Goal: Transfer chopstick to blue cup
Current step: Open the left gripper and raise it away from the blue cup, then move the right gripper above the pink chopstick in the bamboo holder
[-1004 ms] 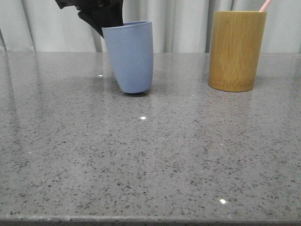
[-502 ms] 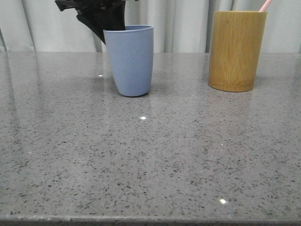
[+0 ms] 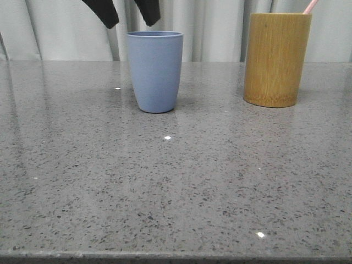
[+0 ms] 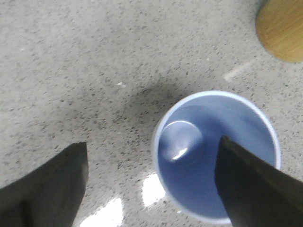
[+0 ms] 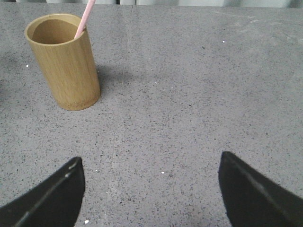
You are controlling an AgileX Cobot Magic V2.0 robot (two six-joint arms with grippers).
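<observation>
Grey speckled stone makes the desk (image 3: 176,181), and pale curtains (image 3: 214,30) hang behind its far edge. Its near edge runs along the bottom of the front view, and a wide bare stretch of the surface lies between that edge and the two containers.

The blue cup (image 3: 155,71) stands upright on the desk, left of the middle, with its mouth open upward. The bamboo holder (image 3: 277,59) stands upright well apart to its right, with clear surface between them. One pink chopstick (image 3: 311,6) rises above the rim of the holder and leans to the right; in the right wrist view the chopstick (image 5: 85,18) rests against the rim of the holder (image 5: 64,61). I can see only one stick.

The left end effector (image 3: 129,14) hangs above the cup with its fingers spread apart and nothing between them. In the left wrist view the left end effector (image 4: 151,184) has one finger over the inside of the cup (image 4: 215,156) and the other over the bare desk (image 4: 71,71). The right end effector (image 5: 150,189) is also spread wide and holds nothing, over bare desk, near the holder.

Compared with one second ago, the cup is no longer tilted and gripped at its rim; it now stands flat, and the left end effector has let go and risen
</observation>
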